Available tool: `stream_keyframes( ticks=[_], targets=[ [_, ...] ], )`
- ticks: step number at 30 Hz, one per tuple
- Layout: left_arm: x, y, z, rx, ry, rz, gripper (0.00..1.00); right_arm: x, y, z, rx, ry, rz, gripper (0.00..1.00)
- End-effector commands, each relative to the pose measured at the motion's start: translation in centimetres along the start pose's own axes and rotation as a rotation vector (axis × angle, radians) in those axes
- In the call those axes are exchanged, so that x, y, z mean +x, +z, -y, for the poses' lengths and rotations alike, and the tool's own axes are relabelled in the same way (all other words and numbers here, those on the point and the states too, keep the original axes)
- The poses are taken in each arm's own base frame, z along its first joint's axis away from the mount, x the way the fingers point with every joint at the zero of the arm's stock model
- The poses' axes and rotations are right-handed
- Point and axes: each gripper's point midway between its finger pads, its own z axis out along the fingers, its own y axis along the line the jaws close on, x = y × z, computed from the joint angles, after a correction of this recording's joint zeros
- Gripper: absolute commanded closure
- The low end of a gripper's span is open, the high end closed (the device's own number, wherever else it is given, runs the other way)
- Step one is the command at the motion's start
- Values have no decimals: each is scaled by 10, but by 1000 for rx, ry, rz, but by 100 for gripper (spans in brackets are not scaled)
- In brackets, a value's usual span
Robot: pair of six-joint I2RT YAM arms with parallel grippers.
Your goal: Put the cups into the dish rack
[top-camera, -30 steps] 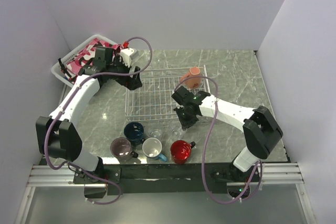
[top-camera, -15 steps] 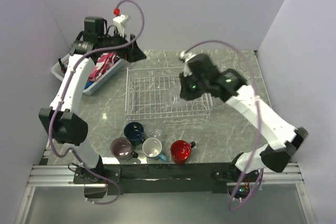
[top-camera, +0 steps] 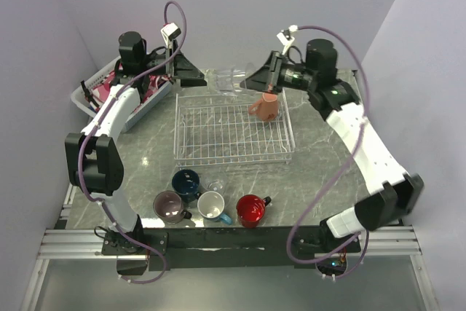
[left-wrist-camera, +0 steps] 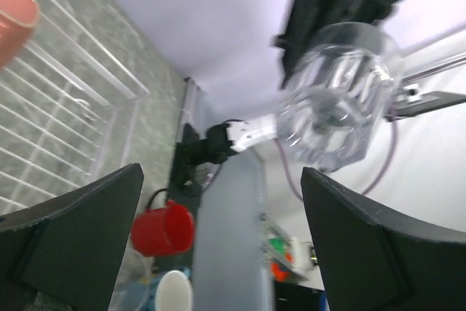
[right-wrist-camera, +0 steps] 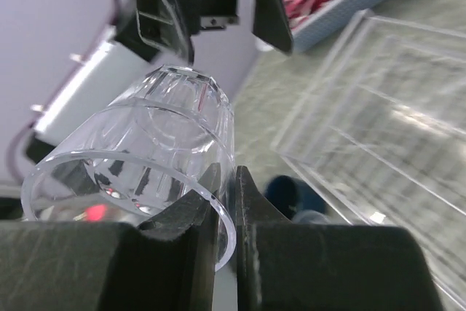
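Note:
My right gripper (top-camera: 251,81) is held high over the back edge of the dish rack (top-camera: 233,132), shut on the rim of a clear glass (top-camera: 227,78). In the right wrist view its fingers (right-wrist-camera: 227,202) pinch the wall of the glass (right-wrist-camera: 145,143). My left gripper (top-camera: 198,74) is open and empty, facing the glass's base from the left, close to it. The left wrist view shows the glass (left-wrist-camera: 335,100) beyond the spread jaws (left-wrist-camera: 222,253). A salmon mug (top-camera: 263,107) lies in the rack's far right corner. Navy (top-camera: 186,180), mauve (top-camera: 169,207), white (top-camera: 211,205) and red (top-camera: 251,209) mugs and a second glass (top-camera: 215,186) stand at the front.
A white plastic basket (top-camera: 91,100) with pink cloth stands at the back left, under the left arm. Purple walls close in the left, back and right. Both arms are stretched toward the back.
My right gripper has carried the glass from over the rack's middle up and back toward the left gripper. The left gripper has swung right to face it. The salmon mug shows again.

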Motion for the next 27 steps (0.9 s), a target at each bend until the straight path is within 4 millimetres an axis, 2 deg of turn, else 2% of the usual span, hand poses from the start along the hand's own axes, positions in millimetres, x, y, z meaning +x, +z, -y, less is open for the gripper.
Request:
stream_keyframes(
  ticks=[1,6,10,16,20,27],
  targets=[
    [5,-6,66,99,117,-42,4,-17,16,-37,-295,24,-18,100],
    [-2,-4,71,92,147,-4,4,-14,34,-20,-303,89,-64,100],
    [-2,-1,70,92,152,-2,4,-13,40,-15,-304,100,-69,100],
    [4,8,58,75,124,-12,4,-7,52,-17,-328,120,-88,100],
    [0,16,50,67,134,-4,4,-3,64,-15,-332,130,-111,100],
    [-6,23,63,107,152,16,3,0,77,-5,-333,160,-126,100]
  ],
)
